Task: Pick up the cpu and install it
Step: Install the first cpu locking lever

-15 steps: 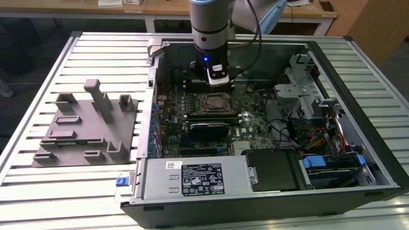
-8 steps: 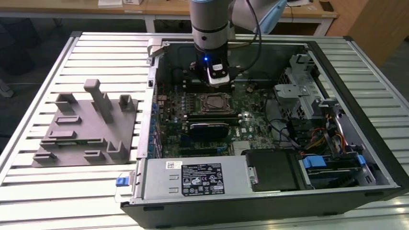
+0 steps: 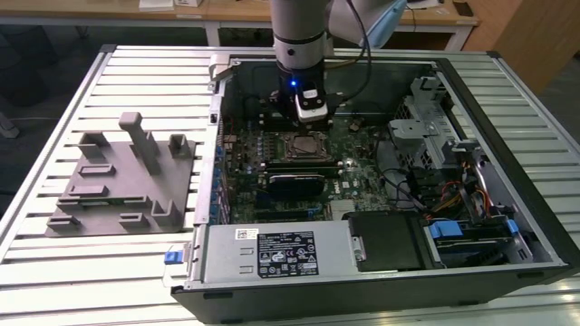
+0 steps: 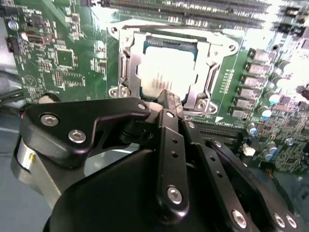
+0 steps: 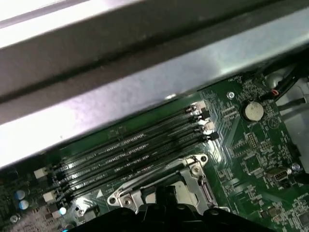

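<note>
cpu: we see the cpu (image 4: 169, 72) lying flat inside the socket frame (image 4: 126, 67) on the motherboard (image 4: 58, 53), just beyond the fingertips; in the exterior view it sits just below the tool, cpu (image 3: 302, 144).
gripper: gripper (image 4: 166, 96) hangs over the socket edge, fingertips drawn together with nothing between them as far as we see; we judge it clenched and empty.
progress: we judge pick-up and placing done, chip is in the seat. Whether it is fully seated we cannot tell.
fixture: grey fixture block (image 3: 122, 176) sits on the table (image 3: 54, 272), well apart from the tool, outside the case (image 3: 507, 88).
hidden: near edge of the chip is covered by the tool's own fingers; first wrist view gives memory slots (image 5: 130, 150) and socket frame corner, chip top barely readable. Contact between fingertips and chip: cannot tell.
</note>
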### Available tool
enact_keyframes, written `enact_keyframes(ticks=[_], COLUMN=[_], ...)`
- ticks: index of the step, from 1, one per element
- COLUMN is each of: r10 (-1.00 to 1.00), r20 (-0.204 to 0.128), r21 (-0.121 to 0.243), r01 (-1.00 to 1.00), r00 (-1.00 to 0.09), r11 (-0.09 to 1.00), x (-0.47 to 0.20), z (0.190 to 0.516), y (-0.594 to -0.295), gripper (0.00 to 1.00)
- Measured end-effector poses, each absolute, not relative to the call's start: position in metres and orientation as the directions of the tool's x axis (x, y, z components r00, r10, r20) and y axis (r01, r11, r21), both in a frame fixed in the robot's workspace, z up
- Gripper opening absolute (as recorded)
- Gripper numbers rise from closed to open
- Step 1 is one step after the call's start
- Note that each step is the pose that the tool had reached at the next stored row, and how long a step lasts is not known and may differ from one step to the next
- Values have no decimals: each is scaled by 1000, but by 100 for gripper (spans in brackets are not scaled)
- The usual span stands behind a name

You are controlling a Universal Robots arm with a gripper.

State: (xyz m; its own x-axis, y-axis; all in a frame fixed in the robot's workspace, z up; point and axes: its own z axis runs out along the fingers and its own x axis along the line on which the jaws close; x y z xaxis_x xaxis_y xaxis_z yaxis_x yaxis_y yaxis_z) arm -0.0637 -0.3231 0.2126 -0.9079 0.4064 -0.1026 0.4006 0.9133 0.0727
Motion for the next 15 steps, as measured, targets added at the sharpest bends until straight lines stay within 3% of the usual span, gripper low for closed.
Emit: enact_keyframes(ticks=[10, 15], r10=[403, 382], r20=[-111, -108], r21=[54, 26], r01=[399, 381], r00=[-909, -918], r11=[915, 924], x=[-64, -62], z=[213, 212], y=[-340, -340], gripper=[11, 11])
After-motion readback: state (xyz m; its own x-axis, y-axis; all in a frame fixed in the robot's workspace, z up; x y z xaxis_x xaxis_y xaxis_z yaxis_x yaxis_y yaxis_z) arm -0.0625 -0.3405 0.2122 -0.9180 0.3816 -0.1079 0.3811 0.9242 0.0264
